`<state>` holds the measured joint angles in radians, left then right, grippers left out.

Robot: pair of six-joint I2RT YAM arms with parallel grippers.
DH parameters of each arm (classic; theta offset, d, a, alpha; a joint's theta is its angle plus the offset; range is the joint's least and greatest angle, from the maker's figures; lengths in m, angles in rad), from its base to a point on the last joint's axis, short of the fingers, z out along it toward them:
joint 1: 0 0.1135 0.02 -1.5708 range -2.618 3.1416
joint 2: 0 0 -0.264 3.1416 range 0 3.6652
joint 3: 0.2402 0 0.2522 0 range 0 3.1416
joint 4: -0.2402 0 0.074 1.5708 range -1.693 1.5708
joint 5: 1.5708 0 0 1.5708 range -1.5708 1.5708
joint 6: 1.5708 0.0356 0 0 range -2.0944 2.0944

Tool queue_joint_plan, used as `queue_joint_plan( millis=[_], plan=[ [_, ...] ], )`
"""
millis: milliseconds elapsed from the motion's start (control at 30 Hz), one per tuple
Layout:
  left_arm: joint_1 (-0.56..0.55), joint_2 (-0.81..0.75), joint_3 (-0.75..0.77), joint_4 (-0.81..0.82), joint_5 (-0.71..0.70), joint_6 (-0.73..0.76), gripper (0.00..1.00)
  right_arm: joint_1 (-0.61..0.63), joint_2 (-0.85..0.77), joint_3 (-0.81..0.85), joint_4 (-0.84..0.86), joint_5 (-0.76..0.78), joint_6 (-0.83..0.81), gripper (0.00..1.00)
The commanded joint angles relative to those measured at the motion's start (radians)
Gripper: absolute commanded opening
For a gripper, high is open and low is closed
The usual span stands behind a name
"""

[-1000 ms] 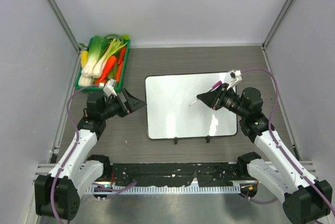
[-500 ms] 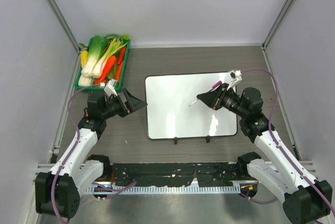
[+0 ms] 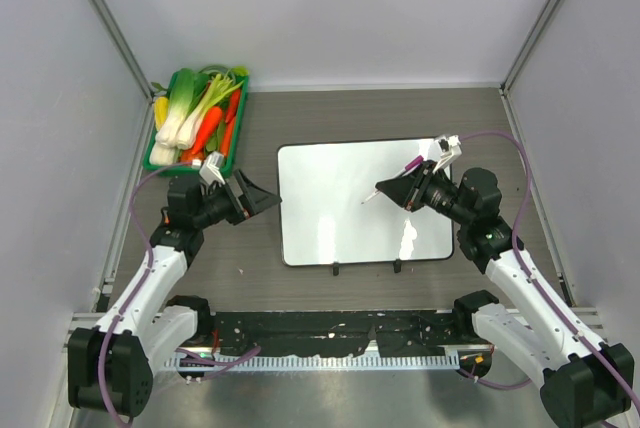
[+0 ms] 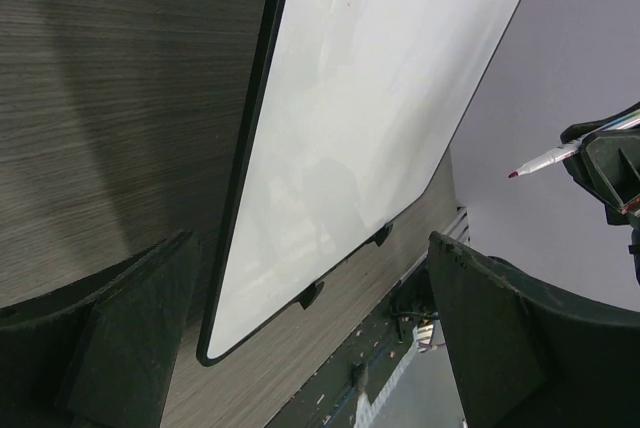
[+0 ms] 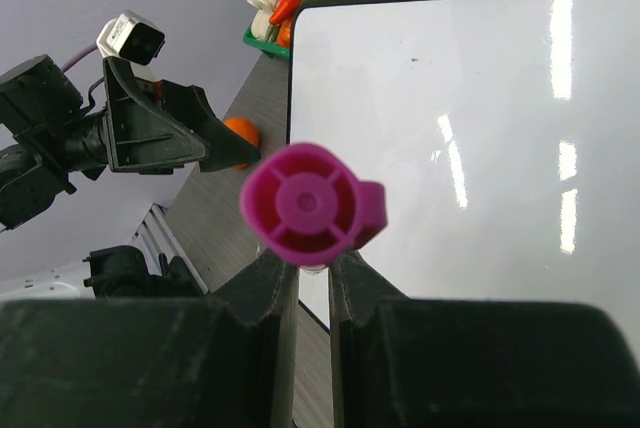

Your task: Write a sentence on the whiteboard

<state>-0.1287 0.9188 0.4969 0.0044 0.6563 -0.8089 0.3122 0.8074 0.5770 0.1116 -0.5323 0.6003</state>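
Note:
The whiteboard [image 3: 340,223] lies flat on the dark table, its two black clips on the near edge; its surface is blank apart from glare. My right gripper [image 3: 385,191] hovers over the board's right half, shut on a marker [image 3: 368,197] whose tip points left and down. In the right wrist view the marker's magenta end [image 5: 312,205] sits pinched between the fingers [image 5: 270,293] over the whiteboard [image 5: 480,128]. In the left wrist view the marker [image 4: 545,160] shows a red tip held off the whiteboard [image 4: 370,118]. My left gripper [image 3: 268,198] stands open just beside the board's left edge, holding nothing.
A green tray [image 3: 153,155] of toy vegetables stands at the back left, next to the left arm. An orange item [image 5: 240,133] lies by the left gripper. A black rail [image 3: 330,333] runs along the table's near edge. Grey walls close in both sides.

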Motion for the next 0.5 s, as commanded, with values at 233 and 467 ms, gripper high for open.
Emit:
queue_joint_plan(
  millis=[233,467],
  plan=[
    [0.006,0.003,-0.037,0.072,0.034,-0.026,1.0,-0.002,-0.01,0.015,0.026,0.005,-0.01,0.01],
    [0.006,0.057,-0.038,0.095,0.034,-0.022,0.99,0.001,-0.008,0.003,0.034,0.005,-0.007,0.01]
  ],
)
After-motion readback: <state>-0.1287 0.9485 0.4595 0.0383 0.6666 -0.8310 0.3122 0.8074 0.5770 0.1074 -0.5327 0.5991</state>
